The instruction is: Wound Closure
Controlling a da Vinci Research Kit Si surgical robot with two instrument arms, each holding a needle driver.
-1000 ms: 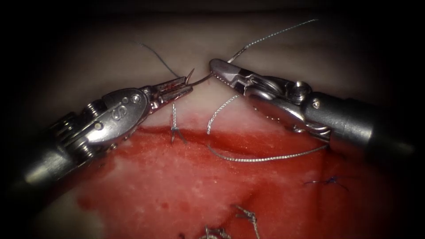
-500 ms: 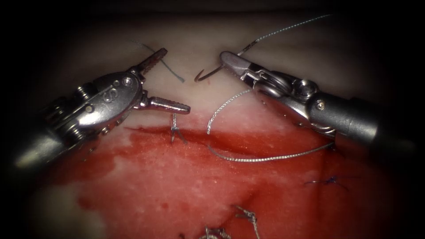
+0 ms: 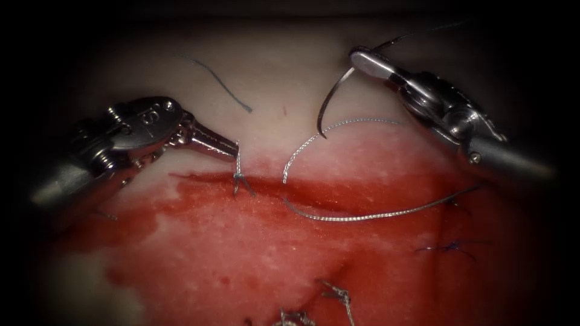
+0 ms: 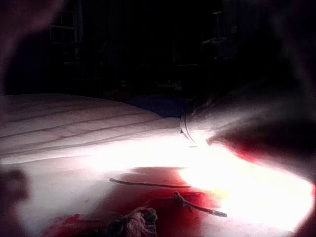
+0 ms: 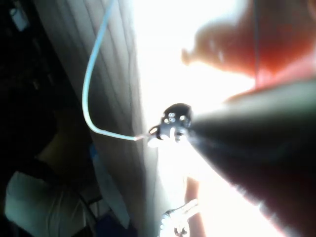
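Knots of cut silvery thread (image 3: 338, 296) lie at the near edge of the pale pork tissue (image 3: 284, 78), on the wide patch of red fluid (image 3: 272, 247) that covers its near half. Farther right on the fluid sits a small blue stitch knot (image 3: 450, 246). Beyond these, the braided silver thread (image 3: 362, 216) runs in a low arc across the red surface toward the tissue's right edge, and another length of it rises from the cut (image 3: 338, 193) near its middle and curves up and right. On the left stretch of the cut stands a short tied stitch with upright thread tails (image 3: 238, 172); the left arm's steel needle driver (image 3: 228, 150) comes in from the tissue's left edge, its jaws clenched, with its tip at the top of those tails, but not grasping them. Farther back, on bare pale tissue, lies a loose blue-grey thread scrap (image 3: 220, 84). Toward the far right corner, the right arm's steel needle driver (image 3: 361, 60) has its jaws clamped on the dark curved needle (image 3: 329, 99) at its thread end; the needle hangs free above the tissue, clear of it, curving down and left with its point just above the arching thread.
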